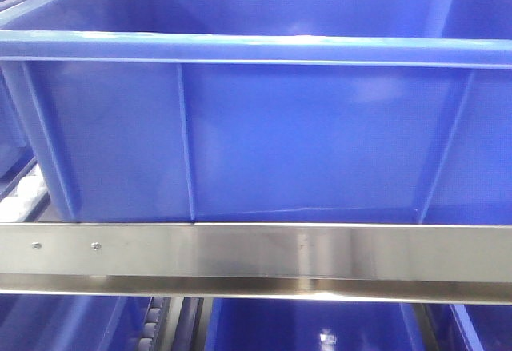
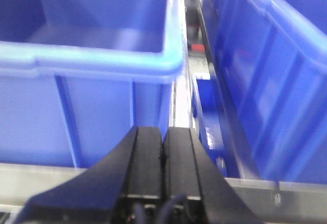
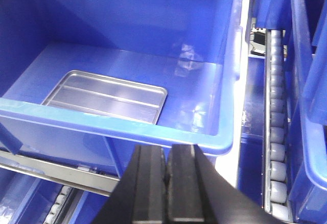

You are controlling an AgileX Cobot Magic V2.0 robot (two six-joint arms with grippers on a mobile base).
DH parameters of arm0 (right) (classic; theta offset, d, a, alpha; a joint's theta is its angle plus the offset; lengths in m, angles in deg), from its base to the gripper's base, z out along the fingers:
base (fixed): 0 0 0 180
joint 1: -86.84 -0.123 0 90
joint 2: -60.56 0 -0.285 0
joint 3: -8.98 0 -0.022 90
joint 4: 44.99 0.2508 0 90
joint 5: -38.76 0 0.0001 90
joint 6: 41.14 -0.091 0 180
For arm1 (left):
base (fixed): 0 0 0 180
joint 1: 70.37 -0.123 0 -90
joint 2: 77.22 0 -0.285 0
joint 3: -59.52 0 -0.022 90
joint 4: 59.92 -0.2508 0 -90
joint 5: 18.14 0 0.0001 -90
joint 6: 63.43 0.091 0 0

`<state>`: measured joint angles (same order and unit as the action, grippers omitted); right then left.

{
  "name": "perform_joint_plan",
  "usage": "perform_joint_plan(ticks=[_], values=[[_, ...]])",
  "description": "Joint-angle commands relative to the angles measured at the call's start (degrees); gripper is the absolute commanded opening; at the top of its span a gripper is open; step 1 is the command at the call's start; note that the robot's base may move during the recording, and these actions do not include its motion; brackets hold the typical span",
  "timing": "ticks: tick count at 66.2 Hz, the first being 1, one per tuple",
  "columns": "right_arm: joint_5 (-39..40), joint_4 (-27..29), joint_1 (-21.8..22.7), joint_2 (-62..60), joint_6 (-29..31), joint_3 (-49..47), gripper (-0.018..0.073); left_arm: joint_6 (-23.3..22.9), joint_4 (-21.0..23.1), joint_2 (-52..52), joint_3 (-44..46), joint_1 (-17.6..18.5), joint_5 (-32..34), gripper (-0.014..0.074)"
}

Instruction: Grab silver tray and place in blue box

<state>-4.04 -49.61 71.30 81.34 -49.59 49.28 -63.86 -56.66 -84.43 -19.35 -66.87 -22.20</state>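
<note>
The silver tray [image 3: 104, 100] lies flat on the floor of the blue box [image 3: 225, 71], at its near left, in the right wrist view. My right gripper [image 3: 167, 150] hangs outside the box's near rim, its black fingers [image 3: 150, 183] pressed together on nothing. In the front view the blue box [image 1: 256, 127] fills the frame and its wall hides the tray. My left gripper [image 2: 164, 131] is shut and empty in front of a blue crate's wall [image 2: 97, 117], near its right corner.
A steel shelf rail [image 1: 256, 255] runs below the box. More blue crates stand to the right [image 2: 265, 91] and on the level below [image 1: 312, 327]. A roller track [image 3: 276, 122] runs along the box's right side.
</note>
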Motion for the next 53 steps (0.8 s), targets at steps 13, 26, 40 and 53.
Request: perform_joint_plan(ticks=[13, 26, 40, 53], values=[[4.7, -0.7, 0.0, 0.7, 0.6, -1.6, 0.0052, 0.0, 0.6, 1.2, 0.1, -0.1, 6.4, -0.0094], [4.7, -0.7, 0.0, 0.7, 0.6, -1.6, 0.0052, 0.0, 0.6, 1.2, 0.1, -0.1, 6.4, -0.0094], [4.7, -0.7, 0.0, 0.7, 0.6, -1.6, 0.0052, 0.0, 0.6, 1.2, 0.1, -0.1, 6.4, -0.0094], [6.5, -3.0, 1.3, 0.0, 0.6, -0.8, 0.0052, 0.0, 0.6, 1.2, 0.1, -0.1, 6.4, -0.0094]])
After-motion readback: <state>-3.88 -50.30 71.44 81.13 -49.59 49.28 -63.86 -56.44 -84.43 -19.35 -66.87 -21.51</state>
